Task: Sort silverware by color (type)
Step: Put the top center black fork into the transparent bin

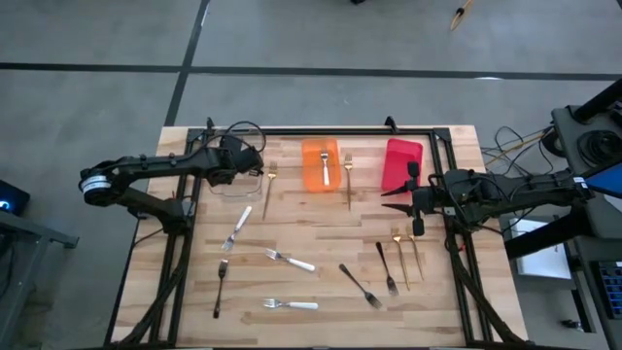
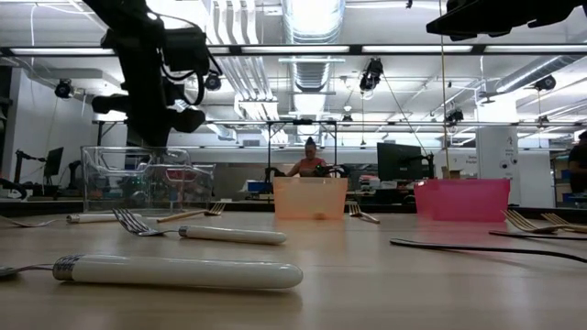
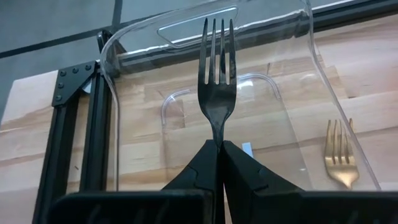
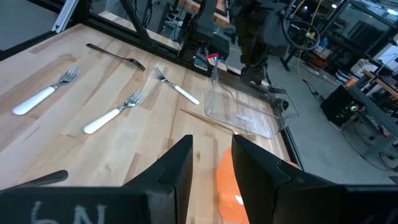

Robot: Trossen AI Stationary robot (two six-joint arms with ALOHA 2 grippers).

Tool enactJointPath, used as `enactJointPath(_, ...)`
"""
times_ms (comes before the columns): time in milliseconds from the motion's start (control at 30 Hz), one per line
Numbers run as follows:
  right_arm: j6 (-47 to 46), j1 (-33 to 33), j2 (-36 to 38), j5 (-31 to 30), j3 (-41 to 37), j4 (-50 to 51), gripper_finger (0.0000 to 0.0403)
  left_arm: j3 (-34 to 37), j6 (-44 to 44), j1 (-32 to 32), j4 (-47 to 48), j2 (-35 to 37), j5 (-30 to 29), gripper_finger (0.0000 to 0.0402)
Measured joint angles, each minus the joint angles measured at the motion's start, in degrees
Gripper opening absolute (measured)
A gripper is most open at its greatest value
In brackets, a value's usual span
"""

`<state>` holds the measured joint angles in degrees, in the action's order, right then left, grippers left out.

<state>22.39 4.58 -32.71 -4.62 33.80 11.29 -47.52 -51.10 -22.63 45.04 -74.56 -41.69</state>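
Holding a dark fork (image 3: 216, 74) by its handle end, the left gripper (image 3: 219, 152) is clenched tight on it, tines pointing outward, over the clear bin (image 3: 273, 124) at the far left of the table (image 1: 321, 253). Step in hand, as I judge it: drop this dark fork into the clear bin. To do it well, carry the fork so its whole length sits inside the bin's walls before letting go; tines now reach close to the far wall, so a slight pull back or downward tilt seems wise, else the fork may ride the rim and tip out. Lower before release, since a slim fork could bounce off hard plastic. A gold fork (image 3: 339, 158) lies on the wood just beside the bin, outside its wall; keep clear of it. Right gripper (image 4: 211, 165) hovers near the red bin (image 1: 401, 163), fingers parted with nothing between them, waiting. Orange bin (image 1: 321, 162) stands between clear and red, with another gold fork (image 1: 347, 178) just beside it. On the near half of the table: white-handled forks (image 1: 292, 304), more dark forks (image 1: 221, 287), and a gold pair (image 1: 406, 258) near the right side, all unsorted. Most of the sort remains. A person (image 2: 308, 158) shows far behind the table, well apart from the work.
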Motion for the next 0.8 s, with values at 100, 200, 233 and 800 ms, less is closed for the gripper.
enactJointPath(100, 0.05, 0.0, 0.0, 0.0, 0.0, 0.0, 0.0102, 0.3, -0.36, 0.0, -0.35, -0.02, -0.02, 0.0)
enactJointPath(200, 0.11, 0.0, 0.0, 0.0, 0.0, 0.0, 0.0102, 0.62, -0.45, 0.0, -0.5, -0.02, -0.39, 0.0)
enactJointPath(233, 0.12, 0.0, 0.0, 0.0, 0.0, 0.0, 0.0102, 0.74, -0.47, 0.0, -0.56, -0.02, -0.39, 0.0)
enactJointPath(800, 0.24, -0.02, 0.0, 0.0, 0.0, 0.0, 0.0102, 4.26, -1.77, 0.0, -5.42, -0.02, -0.3, 0.0)
